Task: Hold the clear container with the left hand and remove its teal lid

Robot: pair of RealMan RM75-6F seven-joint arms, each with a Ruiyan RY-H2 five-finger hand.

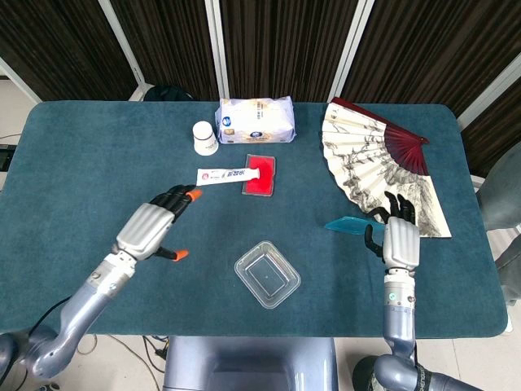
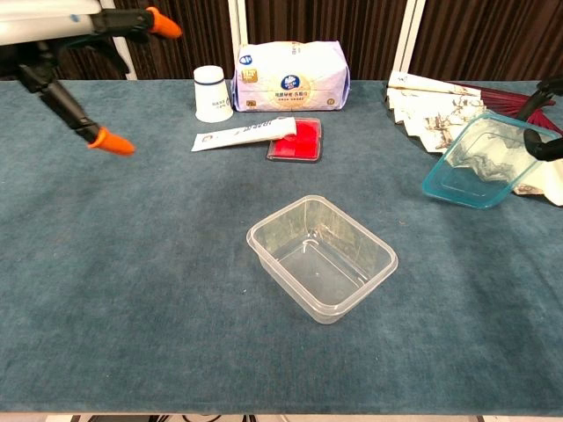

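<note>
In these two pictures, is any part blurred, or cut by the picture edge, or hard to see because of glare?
Head view: even light, sharp, soft shadows only; the teal lid shows edge-on. Chest view: the clear container has small glints but reads well; the left hand and right hand are cut by the frame edges.

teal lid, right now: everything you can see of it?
The teal lid is a translucent, shallow rectangular tray of thin plastic with rounded corners and a raised rim. It is off the clear container, held tilted by the right hand at its far edge, low over the table beside the paper fan.
</note>
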